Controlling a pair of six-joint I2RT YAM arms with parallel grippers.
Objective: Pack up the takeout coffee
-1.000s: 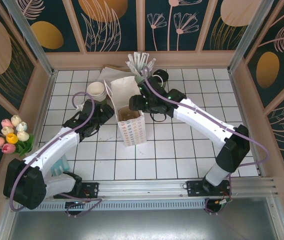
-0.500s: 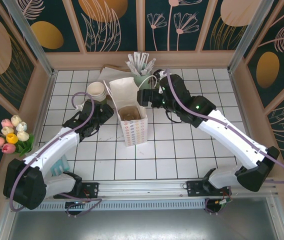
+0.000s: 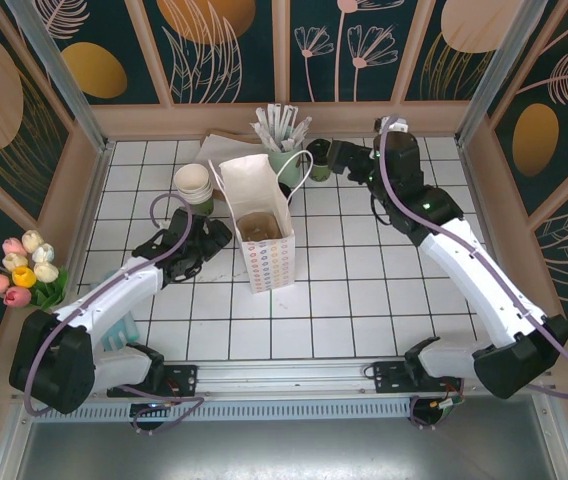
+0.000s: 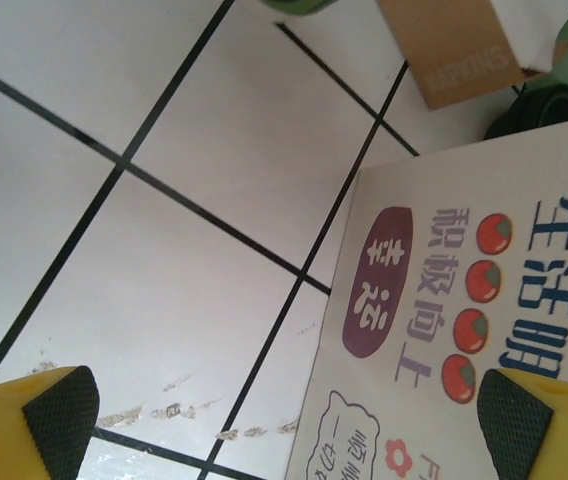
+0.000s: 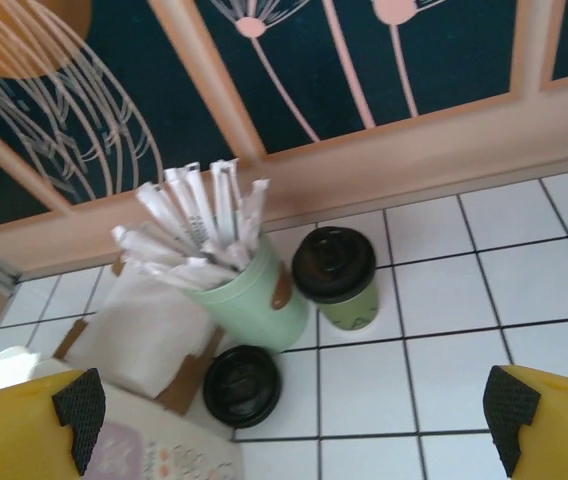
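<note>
The takeout coffee is a green cup with a black lid on it, standing upright on the tiles by the back wall, just right of the mint holder. In the top view the takeout coffee sits right at the tip of my right gripper. In the wrist view my right gripper is open above and in front of the cup, with nothing between its fingers. A second black lid lies flat beside the holder. My left gripper is open, low beside the printed paper bag, whose side faces it.
The mint green holder of white sticks stands behind the bag. A stack of lidless cups is at the back left, and a brown napkin box lies behind the bag. Tulips sit in front of the left wall.
My right arm has drawn back from over the bag's mouth to the back right, jaws widening, and now hovers by the lidded cup. The left gripper has shifted only slightly.
</note>
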